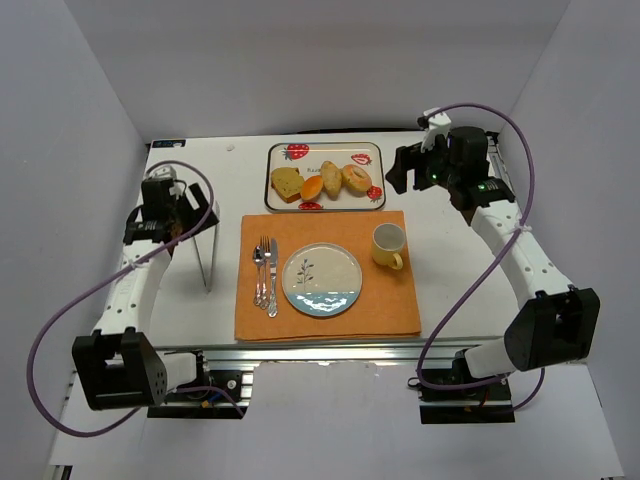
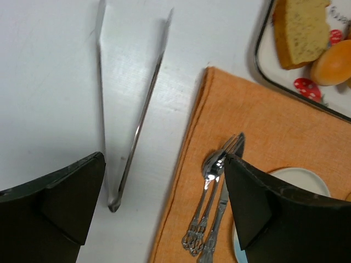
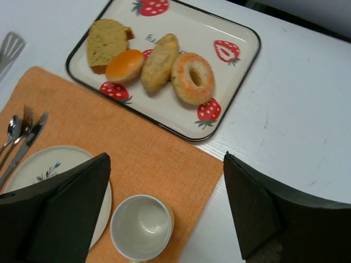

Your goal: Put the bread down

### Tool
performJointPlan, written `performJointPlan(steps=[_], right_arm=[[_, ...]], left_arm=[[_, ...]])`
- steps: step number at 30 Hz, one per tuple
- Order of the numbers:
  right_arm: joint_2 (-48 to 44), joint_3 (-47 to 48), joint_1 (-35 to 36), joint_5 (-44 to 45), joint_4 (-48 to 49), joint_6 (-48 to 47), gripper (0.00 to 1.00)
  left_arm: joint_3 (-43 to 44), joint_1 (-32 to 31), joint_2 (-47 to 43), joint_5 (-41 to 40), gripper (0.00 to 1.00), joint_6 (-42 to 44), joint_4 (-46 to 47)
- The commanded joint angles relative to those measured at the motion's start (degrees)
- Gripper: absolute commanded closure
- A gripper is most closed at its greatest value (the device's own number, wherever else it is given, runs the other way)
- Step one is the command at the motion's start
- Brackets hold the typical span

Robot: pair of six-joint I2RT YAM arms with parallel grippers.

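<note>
The bread [image 1: 286, 184], a thick yellow-tan slice with a brown crust, lies at the left end of the strawberry-print tray [image 1: 330, 148] at the back of the table. It also shows in the left wrist view [image 2: 300, 30] and the right wrist view [image 3: 106, 43]. An empty white and blue plate [image 1: 322, 280] sits on the orange placemat [image 1: 325, 322]. My left gripper [image 1: 178, 215] is open and empty above metal tongs [image 1: 205, 255], seen below it in its own view [image 2: 164, 159]. My right gripper [image 1: 405, 170] is open and empty, right of the tray [image 3: 166, 156].
On the tray beside the bread lie a small orange roll [image 1: 312, 187], an oval bun [image 1: 333, 178] and a ring-shaped bun [image 1: 357, 177]. A yellow cup [image 1: 388, 245] stands right of the plate. A spoon, fork and knife [image 1: 265, 272] lie left of it.
</note>
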Motion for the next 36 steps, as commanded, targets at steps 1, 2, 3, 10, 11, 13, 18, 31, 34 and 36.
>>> performJointPlan(steps=[1, 2, 3, 10, 11, 13, 18, 31, 34, 36], right_arm=[[-1.82, -0.99, -1.07, -11.04, 0.95, -8.03, 0.14], [-2.52, -1.95, -1.34, -22.75, 0.16, -13.94, 0.21], [-3.57, -2.66, -1.34, -26.70, -2.71, -19.82, 0.49], [-3.67, -6.98, -0.82, -35.35, -1.41, -25.51, 0.41], [-2.97, -5.50, -0.73, -35.00, -2.30, -25.25, 0.29], [-1.04, -4.17, -0.73, -33.95, -4.84, -25.24, 0.15], [-0.85, -5.12, -0.73, -33.59, -3.28, -24.29, 0.13], [-2.17, -8.38, -0.82, -33.33, -0.99, -23.22, 0.12], [-2.08, -8.38, -0.82, -33.24, -0.81, -23.22, 0.12], [-1.74, -8.29, -0.82, -33.33, -0.64, -22.87, 0.12]], left_arm=[[-5.20, 2.31, -1.52, -0.08, 0.06, -2.69, 0.39], [-6.17, 3.44, -1.61, 2.27, 0.13, -2.61, 0.57], [-7.66, 4.15, -1.61, 3.43, 0.27, -2.60, 0.83], [-8.65, 7.15, 1.45, 0.63, 0.64, -0.50, -1.09], [-8.38, 7.06, 3.03, -1.55, 0.35, -0.06, -1.62], [-7.85, 7.15, 4.53, -3.06, 0.25, 1.17, -1.98], [-6.54, 7.15, 11.37, -0.52, 0.16, 6.00, -0.40], [-3.72, 6.88, 17.63, 9.15, 0.17, 13.30, 6.81], [-5.39, 6.10, 17.98, 10.38, 0.17, 14.36, 7.51], [-5.83, 4.78, 19.04, 8.55, 0.16, 15.06, 7.25]])
